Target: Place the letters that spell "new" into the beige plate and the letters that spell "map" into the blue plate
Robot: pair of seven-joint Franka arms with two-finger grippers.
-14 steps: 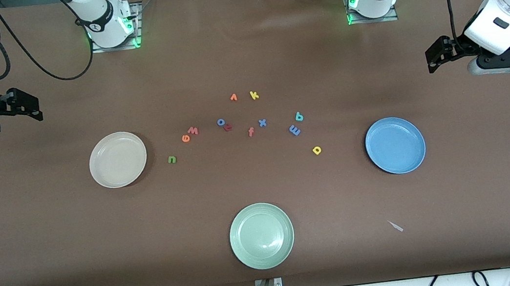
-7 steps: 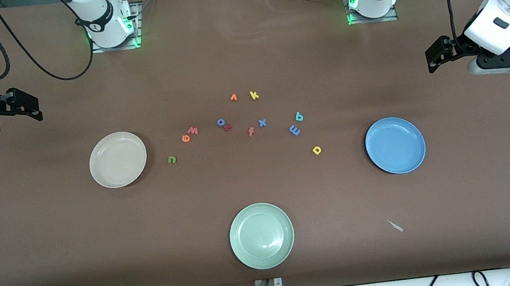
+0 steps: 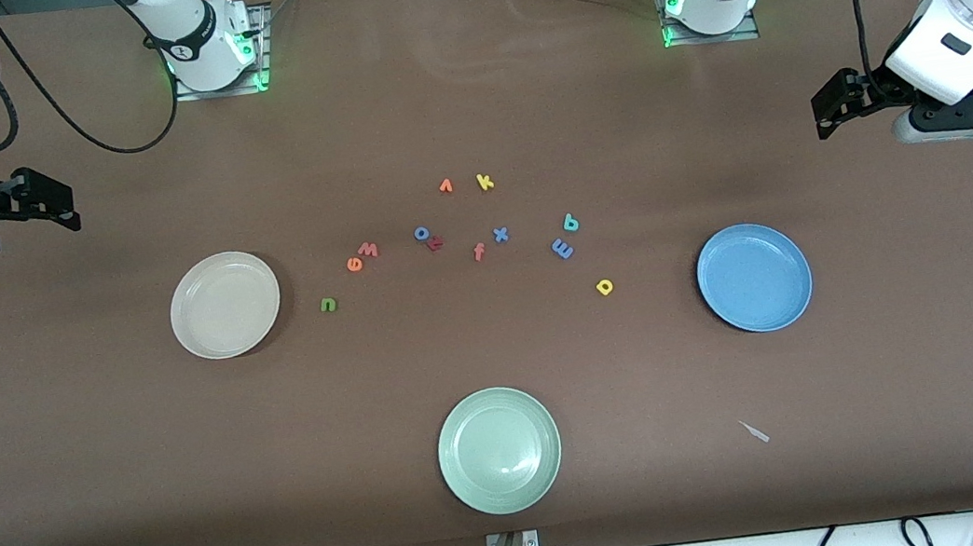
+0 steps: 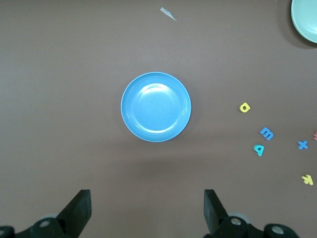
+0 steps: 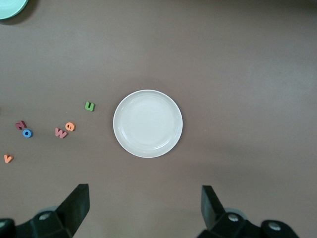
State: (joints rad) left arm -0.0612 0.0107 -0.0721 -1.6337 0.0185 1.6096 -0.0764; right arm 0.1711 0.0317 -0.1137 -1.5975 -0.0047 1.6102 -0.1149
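The beige plate (image 3: 225,305) (image 5: 147,123) lies toward the right arm's end of the table with nothing in it. Beside it are the green n (image 3: 328,304) (image 5: 89,106), orange e (image 3: 355,264) (image 5: 71,126) and red-pink w (image 3: 368,250) (image 5: 61,133). The blue plate (image 3: 754,277) (image 4: 156,106) lies toward the left arm's end, also bare. Near it are the periwinkle m (image 3: 562,249) (image 4: 267,133), yellow a (image 3: 605,286) (image 4: 244,107) and teal p (image 3: 570,223) (image 4: 258,149). My left gripper (image 3: 824,112) (image 4: 147,208) hangs open high over its table end. My right gripper (image 3: 64,204) (image 5: 144,203) hangs open over the other end. Both are empty.
A pale green plate (image 3: 499,450) sits nearest the front camera. Spare letters lie mid-table: orange v (image 3: 445,186), yellow k (image 3: 485,182), blue o (image 3: 422,233), a dark red letter (image 3: 436,243), f (image 3: 478,252), blue x (image 3: 500,234). A small pale scrap (image 3: 755,431) lies near the blue plate.
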